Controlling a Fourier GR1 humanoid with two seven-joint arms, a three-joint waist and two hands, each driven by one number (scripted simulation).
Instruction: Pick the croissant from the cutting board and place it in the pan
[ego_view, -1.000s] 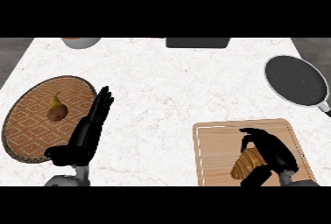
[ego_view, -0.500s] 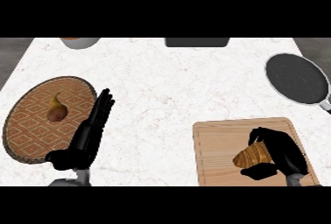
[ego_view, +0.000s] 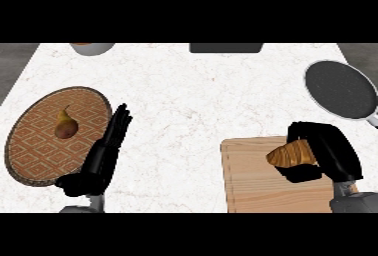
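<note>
Right hand (ego_view: 328, 155) grasps the croissant (ego_view: 291, 154) over the board (ego_view: 255, 185); pan (ego_view: 341, 90) beyond the board. Left hand (ego_view: 100, 160) released, left of the board.

croissant (ego_view: 291, 154): 1
pear (ego_view: 65, 125): 1
pan (ego_view: 341, 89): 1
cutting board (ego_view: 255, 185): 1
woven mat (ego_view: 40, 150): 1
hands: 2, left (ego_view: 100, 162) & right (ego_view: 325, 155)

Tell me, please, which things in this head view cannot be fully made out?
- Croissant: its right side is hidden by the right hand curled round it.
- Cutting board: its near edge is cut off at the bottom, its right part covered by that hand.
- Pan: its handle runs off the right edge.
- Bowl and a dark object: both are cut off at the top, so they cannot be identified further.
</note>
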